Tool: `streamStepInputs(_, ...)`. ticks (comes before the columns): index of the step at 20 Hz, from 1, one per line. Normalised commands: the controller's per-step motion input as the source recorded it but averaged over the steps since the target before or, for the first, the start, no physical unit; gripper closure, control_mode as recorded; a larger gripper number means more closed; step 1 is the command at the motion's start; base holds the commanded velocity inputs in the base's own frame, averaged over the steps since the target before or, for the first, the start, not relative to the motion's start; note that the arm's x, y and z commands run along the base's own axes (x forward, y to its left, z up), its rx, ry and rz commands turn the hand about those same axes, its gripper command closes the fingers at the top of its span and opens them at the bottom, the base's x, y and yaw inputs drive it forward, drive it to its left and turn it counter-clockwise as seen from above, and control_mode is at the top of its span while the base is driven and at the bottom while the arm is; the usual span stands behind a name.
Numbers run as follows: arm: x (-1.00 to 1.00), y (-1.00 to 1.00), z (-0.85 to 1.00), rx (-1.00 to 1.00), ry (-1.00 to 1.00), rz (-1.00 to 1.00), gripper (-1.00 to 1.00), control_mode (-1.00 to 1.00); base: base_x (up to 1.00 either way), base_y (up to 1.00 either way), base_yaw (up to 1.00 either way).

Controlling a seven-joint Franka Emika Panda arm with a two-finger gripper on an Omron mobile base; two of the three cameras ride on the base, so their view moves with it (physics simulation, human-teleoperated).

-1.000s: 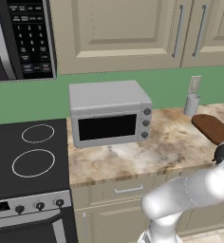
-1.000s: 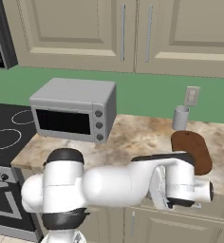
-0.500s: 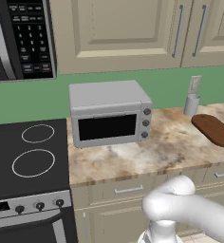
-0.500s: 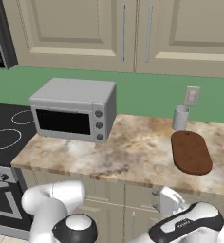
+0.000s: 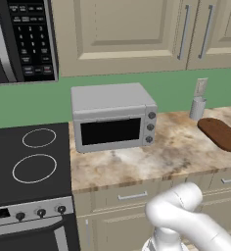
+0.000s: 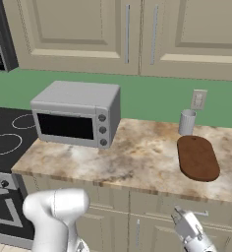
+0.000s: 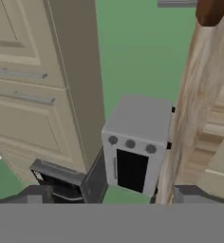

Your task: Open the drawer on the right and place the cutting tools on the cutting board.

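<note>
1. The arm has swung down from above the counter and is now low in front of the cabinets; the gripper (image 6: 178, 216) sits just below the counter edge, near the right drawer (image 6: 206, 209).
2. The jaws stand wide open and hold nothing.
3. The drawer is still closed, so no cutting tools can be seen.
4. The cutting board (image 6: 198, 157) lies bare on the counter beside the grey cup (image 6: 187, 122).
5. I judge that reaching for the drawer handle is the step in hand.
</note>
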Motion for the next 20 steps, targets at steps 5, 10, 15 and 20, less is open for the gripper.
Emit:
streamStepInputs(5, 0.19, -0.14, -0.32, 0.01, 0.12, -0.22, -1.0, -1.0, 0.0, 0.0, 0.0)
streamStepInputs(10, 0.32, -0.21, -0.22, 0.0, 0.19, -0.07, -1.0, -1.0, 0.0, 0.0, 0.0)
streamStepInputs(15, 0.41, -0.22, -0.43, 0.0, 0.11, -0.11, -1.0, -1.0, 0.0, 0.0, 0.0)
streamStepInputs(20, 0.31, -0.39, -0.35, 0.0, 0.03, -0.12, -1.0, -1.0, 0.0, 0.0, 0.0)
